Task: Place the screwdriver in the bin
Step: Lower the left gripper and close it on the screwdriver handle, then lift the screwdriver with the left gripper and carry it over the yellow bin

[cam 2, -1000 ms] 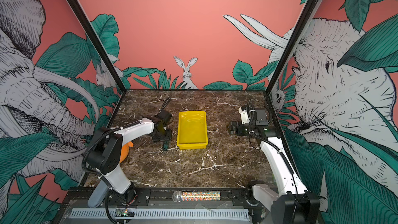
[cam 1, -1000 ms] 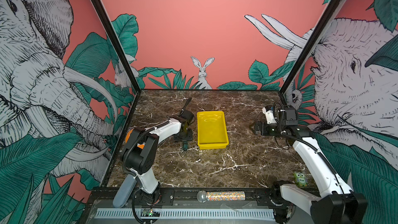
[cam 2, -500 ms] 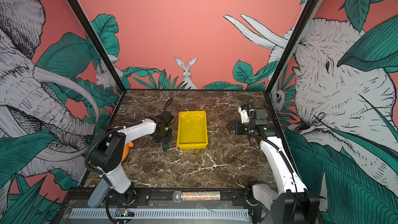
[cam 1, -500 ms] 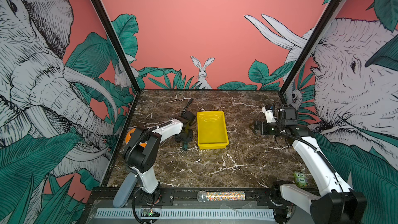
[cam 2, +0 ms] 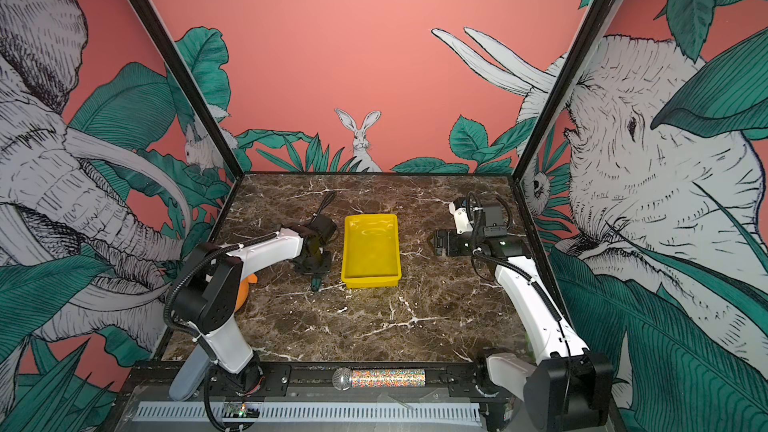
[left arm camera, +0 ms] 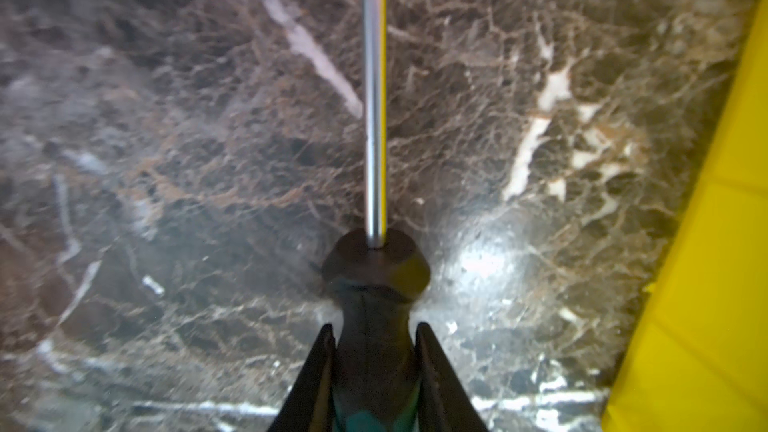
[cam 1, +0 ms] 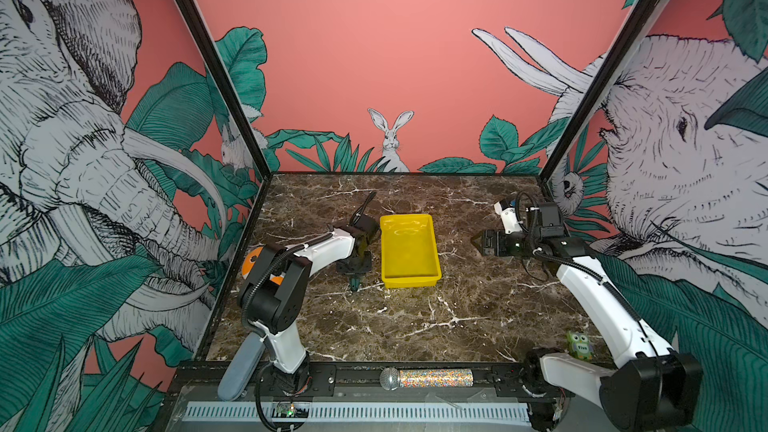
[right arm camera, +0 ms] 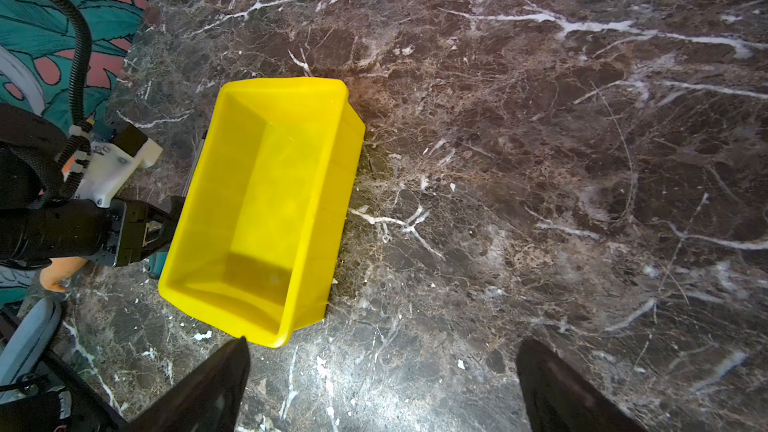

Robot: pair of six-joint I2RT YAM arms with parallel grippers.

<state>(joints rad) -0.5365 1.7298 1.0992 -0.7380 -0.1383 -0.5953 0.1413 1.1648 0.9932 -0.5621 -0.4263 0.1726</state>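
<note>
One screwdriver [left arm camera: 374, 276], dark green-and-black handle, thin shiny metal shaft, clenched in left gripper [left arm camera: 372, 330] just left of one yellow bin [cam 1: 409, 280], outside its wall; resting or lifted, cannot tell. Open marble table [cam 1: 415, 326] near and right of bin. Right gripper [right arm camera: 384, 340] spread wide, empty, well right of bin.
</note>
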